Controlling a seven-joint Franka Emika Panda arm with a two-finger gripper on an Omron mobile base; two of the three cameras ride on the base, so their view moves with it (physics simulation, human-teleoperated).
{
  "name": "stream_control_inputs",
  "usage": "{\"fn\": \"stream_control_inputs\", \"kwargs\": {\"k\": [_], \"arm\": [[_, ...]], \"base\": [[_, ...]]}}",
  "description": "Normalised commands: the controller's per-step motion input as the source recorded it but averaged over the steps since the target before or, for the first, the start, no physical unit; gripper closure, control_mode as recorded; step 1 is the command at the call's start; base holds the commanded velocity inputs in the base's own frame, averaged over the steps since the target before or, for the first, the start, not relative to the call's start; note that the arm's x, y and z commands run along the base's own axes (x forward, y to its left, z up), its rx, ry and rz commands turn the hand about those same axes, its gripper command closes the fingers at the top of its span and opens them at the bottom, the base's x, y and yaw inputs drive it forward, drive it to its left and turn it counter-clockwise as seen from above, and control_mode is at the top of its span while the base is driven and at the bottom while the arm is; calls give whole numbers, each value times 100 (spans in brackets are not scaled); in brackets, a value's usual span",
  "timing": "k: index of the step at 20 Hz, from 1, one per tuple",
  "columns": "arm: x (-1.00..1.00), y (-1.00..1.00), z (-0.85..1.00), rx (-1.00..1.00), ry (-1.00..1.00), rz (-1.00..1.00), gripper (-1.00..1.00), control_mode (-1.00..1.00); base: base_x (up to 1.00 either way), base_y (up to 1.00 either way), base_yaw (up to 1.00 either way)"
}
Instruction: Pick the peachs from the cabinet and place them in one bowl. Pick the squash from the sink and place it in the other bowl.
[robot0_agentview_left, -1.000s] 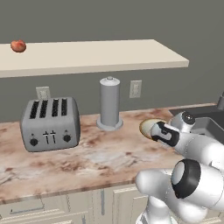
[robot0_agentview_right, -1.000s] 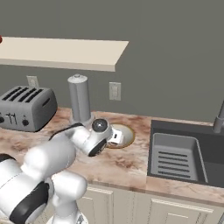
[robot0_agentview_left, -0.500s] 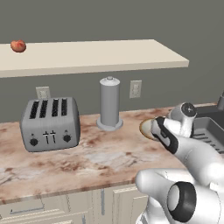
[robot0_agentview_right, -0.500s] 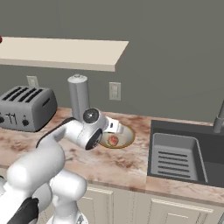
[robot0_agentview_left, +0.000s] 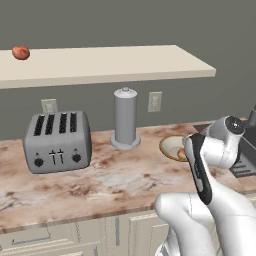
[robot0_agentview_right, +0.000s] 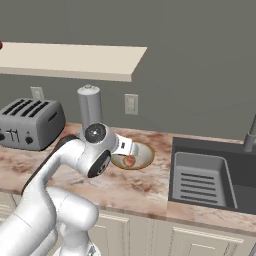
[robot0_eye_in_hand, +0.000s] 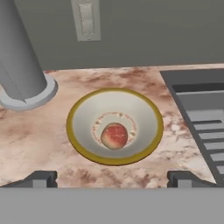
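One peach (robot0_eye_in_hand: 114, 135) in the bowl (robot0_eye_in_hand: 83, 114), second peach (robot0_agentview_left: 21, 52) on the cabinet (robot0_agentview_left: 115, 64), squash unfetched, pincer (robot0_eye_in_hand: 112, 179) spread wide, empty.

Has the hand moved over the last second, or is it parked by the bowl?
Yes. In the right base view the hand has risen and swung right relative to the paper towel holder, and now sits at the bowl holding nothing.

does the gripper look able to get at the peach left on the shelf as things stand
Probably yes, though not quickly. The peach lies in the open near the far left end of the shelf, with nothing beside it. The open gripper sits low by the bowl, so it needs a long swing up and left.
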Motion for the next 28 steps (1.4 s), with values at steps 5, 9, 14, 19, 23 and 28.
{"fn": "stream_control_inputs", "kwargs": {"k": [5,9,14,19,23,28], "arm": [[-80,27,32,2,7,0,-100,-100],[-46,24,53,7,34,0,-100,-100],[-10,11,42,11,48,0,-100,-100],[-47,9,-10,3,2,0,-100,-100],[-61,29,-3,0,-11,1,-100,-100],[-8,50,18,0,0,0,-100,-100]], "base": [[0,0,0],[0,0,0],[0,0,0],[0,0,0],[0,0,0],[0,0,0]]}}
